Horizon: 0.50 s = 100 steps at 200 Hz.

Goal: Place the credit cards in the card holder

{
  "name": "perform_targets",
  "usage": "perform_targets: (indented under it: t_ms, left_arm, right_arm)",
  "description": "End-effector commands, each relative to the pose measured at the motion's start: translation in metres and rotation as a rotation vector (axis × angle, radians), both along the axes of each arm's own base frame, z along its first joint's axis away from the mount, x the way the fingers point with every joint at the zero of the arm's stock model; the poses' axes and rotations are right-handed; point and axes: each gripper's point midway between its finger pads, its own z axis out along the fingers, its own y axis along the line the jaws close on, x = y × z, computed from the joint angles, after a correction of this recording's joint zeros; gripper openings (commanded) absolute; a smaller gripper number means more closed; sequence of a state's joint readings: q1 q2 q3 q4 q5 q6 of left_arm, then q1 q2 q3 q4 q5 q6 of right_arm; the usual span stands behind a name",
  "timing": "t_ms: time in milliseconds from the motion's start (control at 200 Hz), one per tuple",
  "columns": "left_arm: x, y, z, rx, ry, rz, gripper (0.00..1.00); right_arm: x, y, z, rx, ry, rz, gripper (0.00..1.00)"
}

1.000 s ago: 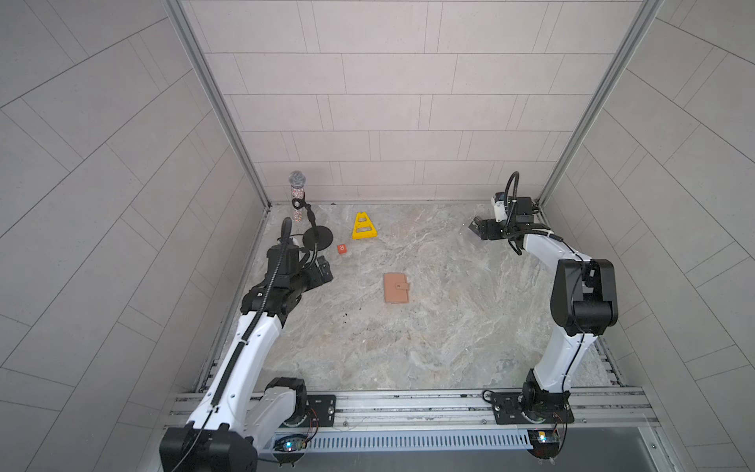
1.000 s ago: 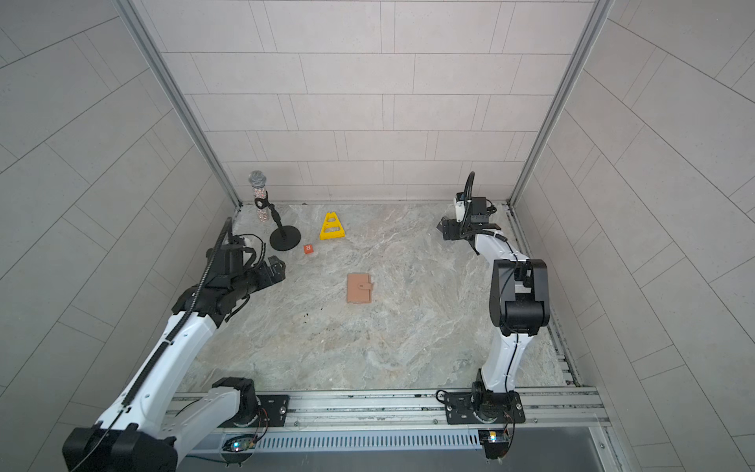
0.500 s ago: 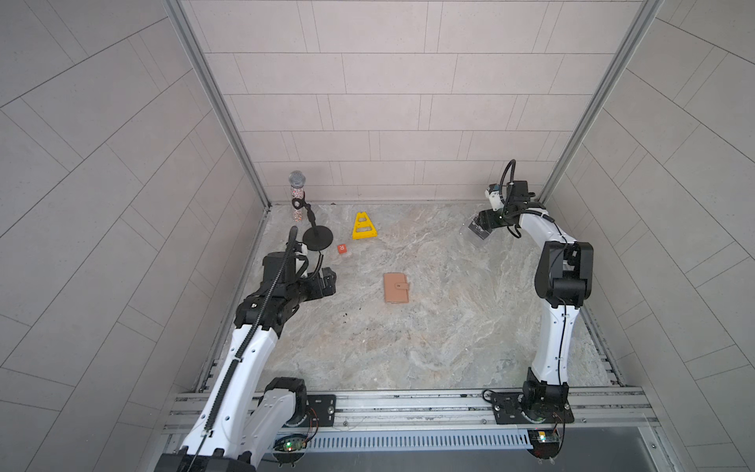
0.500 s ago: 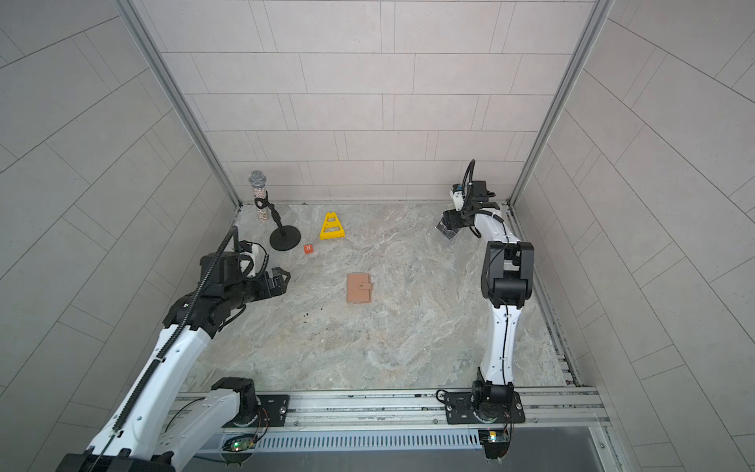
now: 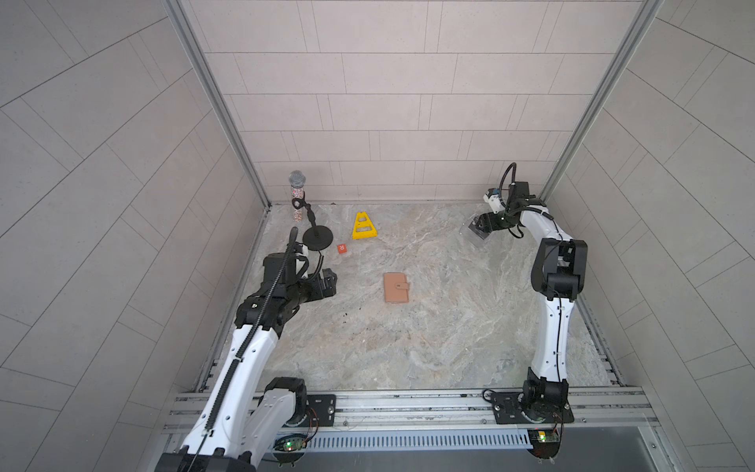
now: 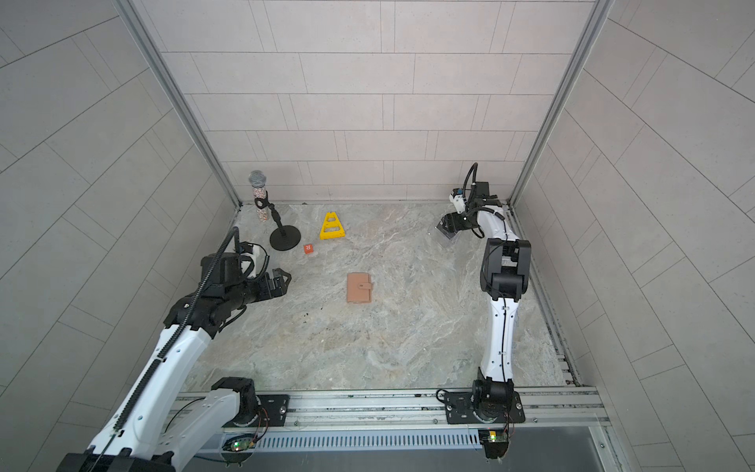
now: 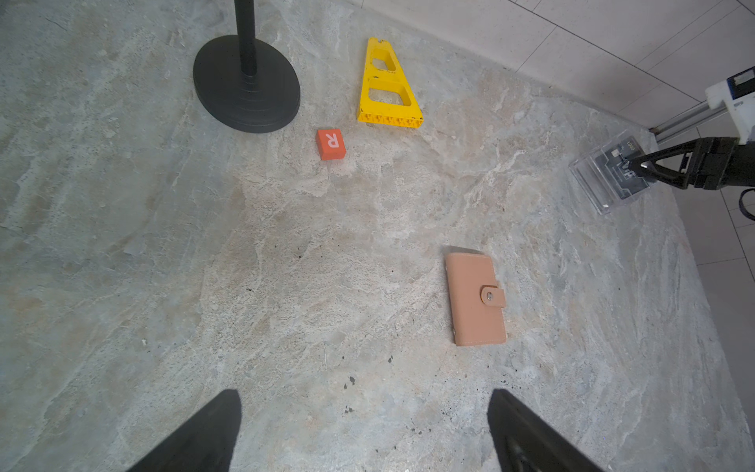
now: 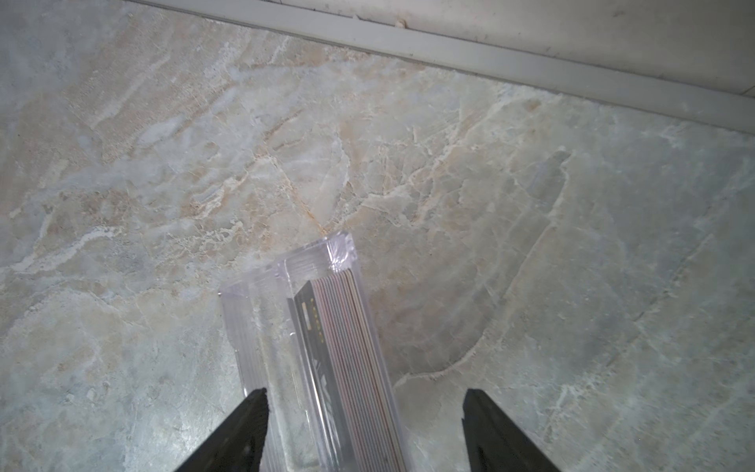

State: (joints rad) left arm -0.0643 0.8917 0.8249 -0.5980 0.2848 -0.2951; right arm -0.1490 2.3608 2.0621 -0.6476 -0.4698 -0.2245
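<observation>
Lettering: a white "R" marks the small orange block, and white "VIP" shows on the black credit card at the front of the credit cards. Its finer print is too small to read. These thin plastic cards stand on edge in a clear rigid plastic box at the far right of the marbled stone-pattern bench, near the back wall. Reddish edges line up behind the black one. The right jaws stand apart, straddling this box, one finger at its wall and the other clear of it. The tan-pink leather-like card holder lies flat and closed mid-bench. Its snap tab is fastened and stitching runs along its edge. It is well apart from both arms. The left jaws are spread wide above bare bench. A yellow triangular plastic frame and a black round stand base sit at the far left.
</observation>
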Motion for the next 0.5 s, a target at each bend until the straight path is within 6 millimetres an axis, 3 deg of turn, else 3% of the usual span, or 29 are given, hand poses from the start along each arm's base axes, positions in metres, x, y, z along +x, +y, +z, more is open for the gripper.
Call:
perform_targets:
  t_ms: [0, 495]
  left_arm:
    - [-0.004, 0.0, -0.006, 0.007, 0.016, -0.002, 1.0]
    - [-0.003, 0.0, -0.005, -0.002, 0.012, 0.009, 1.0]
  right_arm:
    - [-0.008, 0.009, -0.011, 0.045, 0.05, 0.045, 0.75]
    - [-0.021, 0.017, -0.022, 0.087, 0.114, 0.038, 0.47]
